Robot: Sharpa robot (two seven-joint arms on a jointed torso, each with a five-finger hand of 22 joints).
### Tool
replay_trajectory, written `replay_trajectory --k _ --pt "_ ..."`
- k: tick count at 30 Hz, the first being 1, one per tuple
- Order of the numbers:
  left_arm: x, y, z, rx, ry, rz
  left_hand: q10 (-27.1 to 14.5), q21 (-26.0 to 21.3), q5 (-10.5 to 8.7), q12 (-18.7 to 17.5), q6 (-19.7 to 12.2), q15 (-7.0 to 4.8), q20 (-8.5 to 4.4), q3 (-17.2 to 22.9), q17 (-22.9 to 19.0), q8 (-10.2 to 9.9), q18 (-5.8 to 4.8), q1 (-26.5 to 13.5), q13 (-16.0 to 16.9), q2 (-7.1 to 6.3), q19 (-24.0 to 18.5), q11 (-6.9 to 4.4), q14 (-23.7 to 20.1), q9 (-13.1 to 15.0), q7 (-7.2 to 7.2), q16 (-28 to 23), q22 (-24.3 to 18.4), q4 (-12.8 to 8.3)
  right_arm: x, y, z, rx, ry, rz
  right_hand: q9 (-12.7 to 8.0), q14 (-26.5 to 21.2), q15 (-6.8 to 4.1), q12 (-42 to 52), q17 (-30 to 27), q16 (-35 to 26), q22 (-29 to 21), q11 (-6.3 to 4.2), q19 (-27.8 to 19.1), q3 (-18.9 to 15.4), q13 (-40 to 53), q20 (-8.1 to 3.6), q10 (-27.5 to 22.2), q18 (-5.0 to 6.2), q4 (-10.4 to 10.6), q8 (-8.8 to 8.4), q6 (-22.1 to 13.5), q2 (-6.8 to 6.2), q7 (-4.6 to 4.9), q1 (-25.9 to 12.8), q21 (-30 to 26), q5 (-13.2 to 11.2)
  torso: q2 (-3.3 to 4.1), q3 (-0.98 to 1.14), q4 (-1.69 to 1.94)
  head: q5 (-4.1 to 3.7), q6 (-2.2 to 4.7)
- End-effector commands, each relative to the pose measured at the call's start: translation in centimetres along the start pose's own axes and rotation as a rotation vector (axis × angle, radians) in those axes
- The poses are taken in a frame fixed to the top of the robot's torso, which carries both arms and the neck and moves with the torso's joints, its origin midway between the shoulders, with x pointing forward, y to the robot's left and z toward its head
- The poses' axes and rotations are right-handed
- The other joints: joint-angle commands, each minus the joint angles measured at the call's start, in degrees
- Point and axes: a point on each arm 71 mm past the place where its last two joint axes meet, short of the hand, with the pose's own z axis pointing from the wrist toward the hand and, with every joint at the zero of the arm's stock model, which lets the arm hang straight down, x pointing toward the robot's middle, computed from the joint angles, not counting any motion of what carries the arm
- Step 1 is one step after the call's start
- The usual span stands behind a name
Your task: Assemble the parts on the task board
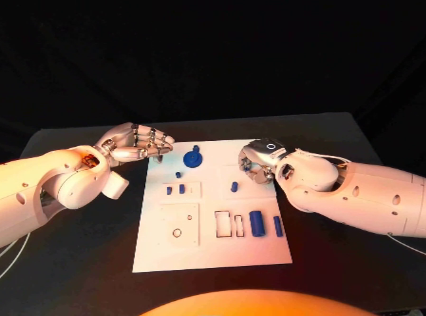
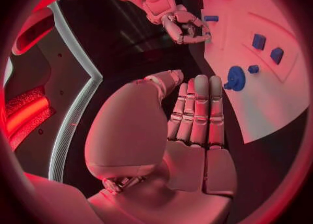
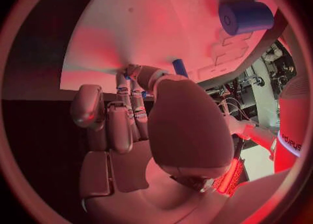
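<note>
The white task board (image 1: 213,247) lies mid-table. On it are a blue round knob (image 1: 193,158), a small stub (image 1: 178,174), two small blocks (image 1: 176,189), a peg (image 1: 234,186), a cylinder (image 1: 257,224) and a bar (image 1: 278,226). My left hand (image 1: 137,143) hovers at the board's far left corner, holding nothing; its fingers (image 2: 195,114) lie stretched side by side, short of the knob (image 2: 236,78). My right hand (image 1: 260,161) is curled at the far right edge. Slivers of a small blue part (image 3: 127,76) show between its thumb and fingertips, near the peg (image 3: 179,67).
The board (image 2: 274,99) has several outlined recesses, some unfilled, in its near half. Black table (image 1: 79,250) surrounds it on all sides. The big cylinder (image 3: 244,18) lies nearer to me than my right hand's fingers.
</note>
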Motion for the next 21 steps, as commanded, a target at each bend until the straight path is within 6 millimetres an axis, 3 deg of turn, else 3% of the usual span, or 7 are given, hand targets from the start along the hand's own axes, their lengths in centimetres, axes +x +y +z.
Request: replay_trajectory --k 1,6,9,17,21 --pt "0.1 -0.1 0.0 0.013 0.015 0.017 -0.47 -0.19 0.18 0.07 -0.50 0.28 0.47 -0.26 -0.10 -0.23 0.67 -0.52 -0.08 -0.01 -0.01 -0.02 -0.27 -0.06 0.03 -0.18 -0.09 -0.04 -0.4 0.2 -0.2 0.000 -0.027 0.000 0.12 2.60 -0.49 -0.19 0.06 0.32 4.01 -3.30 0.48 3.24 3.48 -0.05 3.85 -0.97 -3.66 0.21 0.34 0.10 -0.03 -0.88 0.46 -0.74 -0.01 0.00 0.03 0.00 -0.02" --pt "0.0 -0.1 0.0 0.013 0.007 0.007 -0.51 -0.23 0.18 0.09 -0.55 0.30 0.49 -0.27 -0.12 -0.24 0.67 -0.52 -0.09 0.01 0.00 0.00 -0.28 -0.07 0.05 -0.19 -0.12 -0.02 -1.4 0.3 -0.4 -0.007 -0.054 0.016 0.17 2.63 -0.49 -0.29 0.19 0.40 4.20 -3.29 0.57 3.43 3.54 -0.05 3.87 -1.03 -3.82 0.18 0.34 0.16 -0.03 -0.97 0.76 -1.04 -0.03 -0.03 0.00 -0.05 0.04" --pt "-0.1 -0.1 -0.1 0.014 -0.001 -0.004 -0.65 -0.37 0.18 0.12 -0.72 0.35 0.53 -0.37 -0.16 -0.29 0.67 -0.62 -0.10 0.01 0.02 0.06 -0.29 -0.09 0.11 -0.22 -0.22 0.08 -2.0 0.4 -0.6 -0.015 -0.070 0.033 0.41 2.55 -0.41 -0.81 -0.08 0.26 4.42 -3.21 0.36 4.12 3.84 0.03 3.86 -0.99 -4.32 -0.05 0.22 0.58 0.07 -1.37 0.59 -3.56 -0.04 -0.05 -0.03 -0.05 0.17" --pt "-0.3 -0.1 -0.2 0.015 -0.009 -0.017 -0.80 -0.53 0.18 0.15 -0.92 0.40 0.58 -0.47 -0.21 -0.36 0.67 -0.72 -0.12 -0.02 0.05 0.10 -0.30 -0.12 0.17 -0.24 -0.33 0.18 -3.3 1.2 -1.2 -0.044 -0.108 0.074 0.44 2.56 -0.40 -0.86 -0.01 0.30 4.45 -3.21 0.35 4.20 3.87 0.04 3.86 -0.99 -4.38 -0.08 0.21 0.61 0.07 -1.40 0.58 -3.73 -0.02 0.00 -0.01 0.14 0.24" --pt "-0.3 -0.1 -0.2 0.016 -0.012 -0.020 -0.80 -0.53 0.18 0.15 -0.92 0.40 0.58 -0.47 -0.21 -0.36 0.67 -0.72 -0.12 -0.02 0.05 0.10 -0.30 -0.12 0.17 -0.24 -0.33 0.18 -3.8 2.2 -1.5 -0.078 -0.132 0.108 0.44 2.55 -0.40 -0.87 -0.05 0.28 4.47 -3.21 0.36 4.22 3.88 0.04 3.87 -0.99 -4.41 -0.09 0.21 0.62 0.08 -1.39 0.62 -3.76 0.02 0.04 0.00 0.62 0.21"
